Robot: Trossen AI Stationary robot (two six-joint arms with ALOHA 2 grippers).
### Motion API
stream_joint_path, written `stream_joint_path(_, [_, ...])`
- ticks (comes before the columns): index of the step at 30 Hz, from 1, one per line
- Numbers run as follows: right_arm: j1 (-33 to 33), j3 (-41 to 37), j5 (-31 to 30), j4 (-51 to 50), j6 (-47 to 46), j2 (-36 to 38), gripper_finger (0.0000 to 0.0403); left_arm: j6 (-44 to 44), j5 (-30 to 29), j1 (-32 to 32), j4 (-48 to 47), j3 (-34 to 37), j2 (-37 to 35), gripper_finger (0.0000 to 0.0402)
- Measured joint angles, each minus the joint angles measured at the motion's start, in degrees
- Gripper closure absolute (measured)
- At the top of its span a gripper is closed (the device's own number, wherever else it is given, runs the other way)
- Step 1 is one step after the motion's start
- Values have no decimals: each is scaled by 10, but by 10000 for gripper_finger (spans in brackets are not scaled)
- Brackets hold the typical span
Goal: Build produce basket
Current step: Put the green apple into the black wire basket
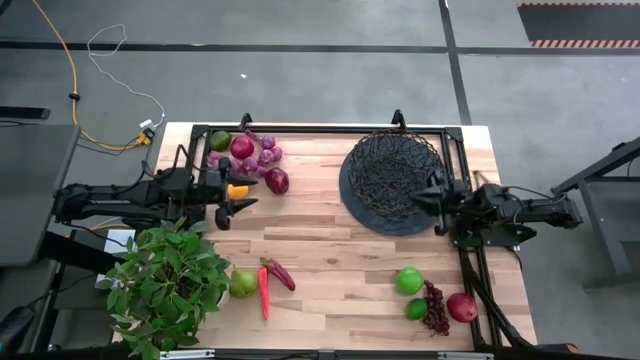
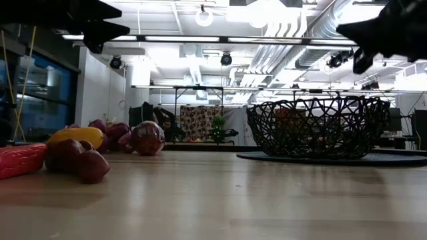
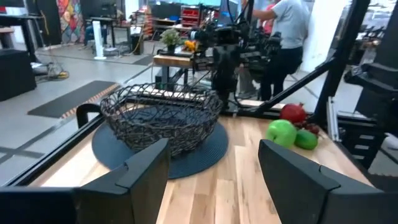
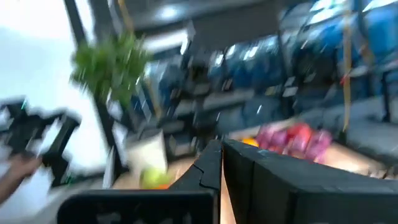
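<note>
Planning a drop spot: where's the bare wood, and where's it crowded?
Free: the wide middle strip between the chillies and the green apple, running up to the basket's mat. Also the patch between the red apple and the basket. Crowded: far-left fruit pile under the left gripper, the plant corner, the grapes cluster.

No readable text, label, brand, number or sign anywhere.

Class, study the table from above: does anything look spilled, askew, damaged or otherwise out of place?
Nothing stands out. The basket sits upright on its round base, apparently empty. The produce lies loose in three groups on the table: near the left tool, by the potted plant, and at the corner nearest the right arm. Nothing looks spilled or broken.
</note>
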State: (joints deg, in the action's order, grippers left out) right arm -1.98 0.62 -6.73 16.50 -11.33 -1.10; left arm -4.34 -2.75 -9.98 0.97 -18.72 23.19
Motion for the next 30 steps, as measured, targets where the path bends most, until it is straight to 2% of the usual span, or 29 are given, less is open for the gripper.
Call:
stream_joint_path(5, [0, 0, -55, 82, 37, -13, 399, 0, 0, 0, 1, 0, -1, 165])
stream_joint_path(8, [1, 0, -68, 97, 39, -36, 374, 0, 0, 0, 1, 0, -1, 165])
stream_joint_path(11, [1, 0, -69, 113, 31, -68, 322, -1, -3, 0, 1, 0, -1, 165])
stream_joint_path(16, [1, 27, -65, 114, -19, -120, 211, -11, -9, 0, 0, 0, -1, 165])
stream_joint_path(19, [1, 78, -42, 61, -22, -148, 151, -17, -9, 0, 0, 0, -1, 165])
stream_joint_path(23, [1, 161, -32, -62, -23, -185, 97, -17, -9, 0, 0, 0, -1, 165])
stream_joint_path(27, [1, 233, -32, -187, -15, -224, 70, -24, -11, 0, 0, 0, -1, 165])
stream_joint_path(30, [1, 274, -8, -231, -35, -254, 65, -31, -11, 0, 0, 0, -1, 165])
